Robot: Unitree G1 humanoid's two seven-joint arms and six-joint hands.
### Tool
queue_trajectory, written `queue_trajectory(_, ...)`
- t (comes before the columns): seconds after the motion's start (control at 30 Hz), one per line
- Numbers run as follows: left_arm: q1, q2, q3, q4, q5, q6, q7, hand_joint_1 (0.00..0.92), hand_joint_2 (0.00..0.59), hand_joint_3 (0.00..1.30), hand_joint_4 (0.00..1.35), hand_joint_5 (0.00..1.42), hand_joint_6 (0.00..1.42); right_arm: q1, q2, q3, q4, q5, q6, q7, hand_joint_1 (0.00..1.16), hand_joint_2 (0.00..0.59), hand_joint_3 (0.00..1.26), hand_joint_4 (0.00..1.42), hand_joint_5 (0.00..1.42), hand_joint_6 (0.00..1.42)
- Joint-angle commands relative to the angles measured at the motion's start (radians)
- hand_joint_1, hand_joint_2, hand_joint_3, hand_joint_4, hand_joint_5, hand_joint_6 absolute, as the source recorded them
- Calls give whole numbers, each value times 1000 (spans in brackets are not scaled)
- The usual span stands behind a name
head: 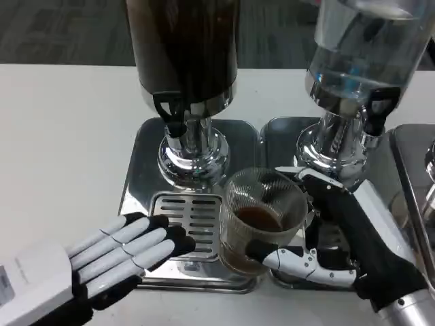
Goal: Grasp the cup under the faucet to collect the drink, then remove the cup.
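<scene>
A clear ribbed glass cup [262,217] with a little brown drink in its bottom is held in the air over the right edge of the slotted drip grate [190,221], to the right of the dark dispenser's black faucet [170,112]. My right hand [336,234] grips the cup, thumb across its front and fingers behind it. With its fingers stretched out flat and side by side, my left hand [119,251] hovers at the front left of the steel tray [143,159], its fingertips above the grate and holding nothing.
The dark drink dispenser [183,47] rises at the back centre on a chrome base. A clear water dispenser [360,54] with its own black tap stands to the right on a second tray. Another steel tray edge [411,176] shows at the far right.
</scene>
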Motion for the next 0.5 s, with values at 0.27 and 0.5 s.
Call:
queue_trajectory(0.27,16,-7,-3,-22,8,7,13,0,51,47,0,0,9,-6,5,-8,-37,29,-44,4,639,249,518,628,809,1109)
queue_trajectory(0.5,19,-19,10,-33,30,0,16,0,58,47,0,0,9,-1,5,-8,-43,31,-48,7,640,249,519,635,817,1112)
